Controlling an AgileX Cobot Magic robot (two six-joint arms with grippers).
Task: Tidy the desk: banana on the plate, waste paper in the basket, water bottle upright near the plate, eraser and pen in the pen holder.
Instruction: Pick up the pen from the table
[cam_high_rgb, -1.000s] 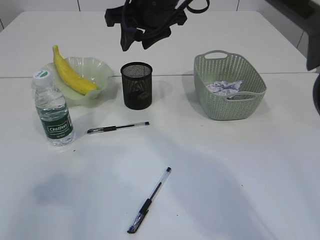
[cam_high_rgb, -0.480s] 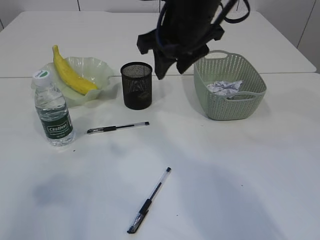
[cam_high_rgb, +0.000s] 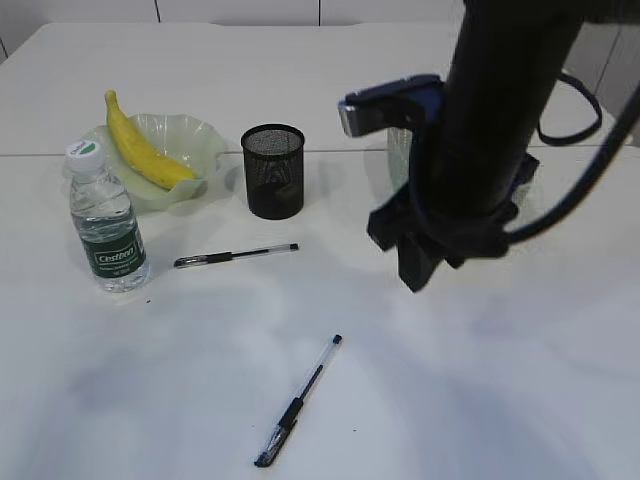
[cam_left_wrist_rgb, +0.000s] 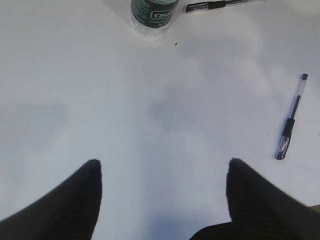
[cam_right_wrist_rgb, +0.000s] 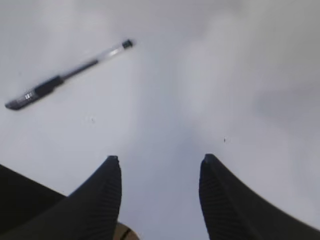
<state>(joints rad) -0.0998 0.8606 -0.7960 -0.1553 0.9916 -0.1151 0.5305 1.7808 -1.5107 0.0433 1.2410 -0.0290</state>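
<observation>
A yellow banana (cam_high_rgb: 140, 150) lies on the pale green plate (cam_high_rgb: 205, 135). The water bottle (cam_high_rgb: 105, 222) stands upright in front of the plate; its base shows in the left wrist view (cam_left_wrist_rgb: 152, 12). A black mesh pen holder (cam_high_rgb: 273, 170) stands mid-table. One pen (cam_high_rgb: 236, 255) lies near the bottle and also shows in the left wrist view (cam_left_wrist_rgb: 215, 6). A second pen (cam_high_rgb: 298, 400) lies nearer the front and shows in both wrist views (cam_left_wrist_rgb: 290, 117) (cam_right_wrist_rgb: 70, 75). My right gripper (cam_high_rgb: 415, 272) (cam_right_wrist_rgb: 159, 162) is open and empty above bare table. My left gripper (cam_left_wrist_rgb: 162, 170) is open and empty. No eraser shows.
The green basket (cam_high_rgb: 397, 160) is mostly hidden behind my right arm, and the waste paper in it is hidden. The white table has a seam running across behind the pen holder.
My right arm has swung from above the pen holder to the right and forward, dropping lower. It now covers the basket. Nothing on the table has moved.
</observation>
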